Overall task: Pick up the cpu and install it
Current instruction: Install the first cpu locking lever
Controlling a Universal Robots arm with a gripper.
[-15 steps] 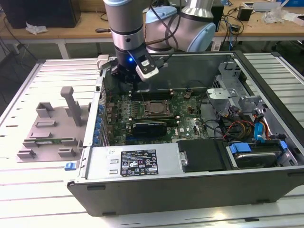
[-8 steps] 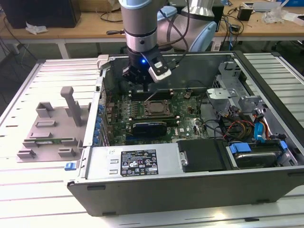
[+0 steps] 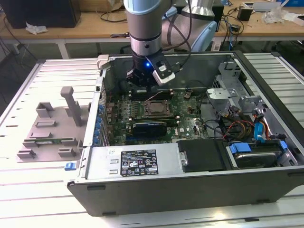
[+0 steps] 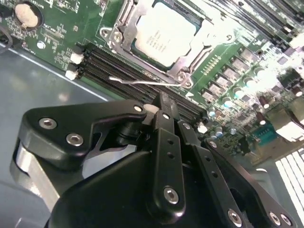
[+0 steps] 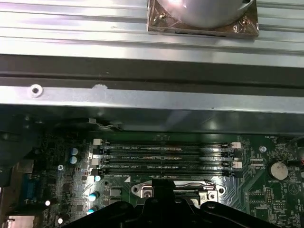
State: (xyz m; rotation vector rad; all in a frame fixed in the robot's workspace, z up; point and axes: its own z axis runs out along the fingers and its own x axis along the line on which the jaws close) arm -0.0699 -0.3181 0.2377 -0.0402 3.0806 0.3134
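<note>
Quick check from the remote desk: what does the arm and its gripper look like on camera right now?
The arm is a grey-and-silver cylinder with a pale blue joint cap behind it and black cables looping alongside. At its wrist a blue light glows beside a small silver-white module. The gripper is matte black, built from bolted linkage plates with silver screw heads.

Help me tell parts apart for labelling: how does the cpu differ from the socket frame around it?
The cpu is a pale silver, flat square with a plain smooth top; the socket frame is a darker metal border with screws at its corners. The cpu lies in the middle, while the socket frame runs round its edges, with a thin wire lever beside it. Both are square, metallic and lie flat on the green motherboard.
</note>
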